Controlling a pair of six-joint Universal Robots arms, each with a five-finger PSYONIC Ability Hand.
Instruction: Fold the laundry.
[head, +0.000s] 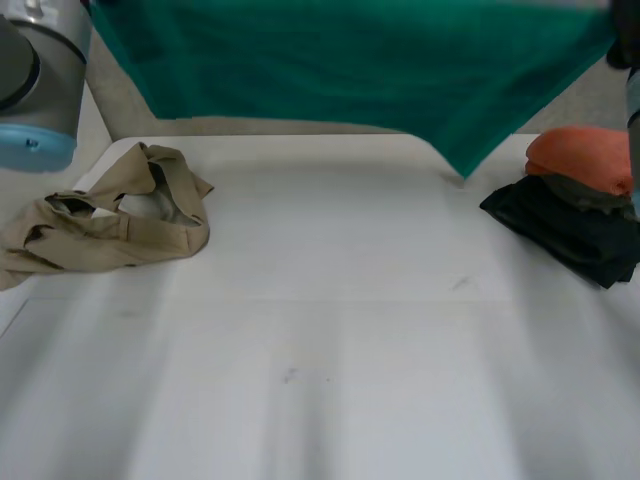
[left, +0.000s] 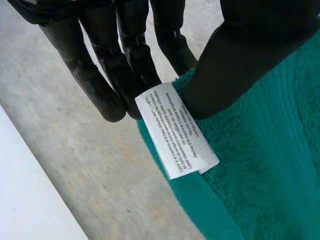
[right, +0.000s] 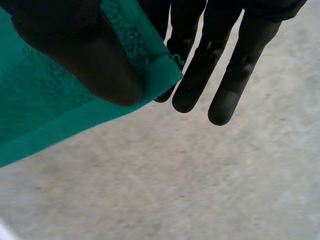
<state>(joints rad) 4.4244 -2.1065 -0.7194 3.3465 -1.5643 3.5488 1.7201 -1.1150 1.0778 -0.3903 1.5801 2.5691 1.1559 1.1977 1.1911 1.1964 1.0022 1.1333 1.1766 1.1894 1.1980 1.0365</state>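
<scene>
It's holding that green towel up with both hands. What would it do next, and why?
Probably lower the green towel flat onto the bare middle of the table. The left hand pinches one corner by the white label, the right hand another, so it hangs spread; the beige garment and folded pile lie off to the sides.

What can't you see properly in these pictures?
- Top of the towel: cut off by the head view's edge.
- Print on the label: too small to read, left wrist view.
- What the tan cloth is: it is crumpled, and one end runs off the head view's edge.
- Middle piece of the pile: mostly covered by the orange cloth, head view.
</scene>
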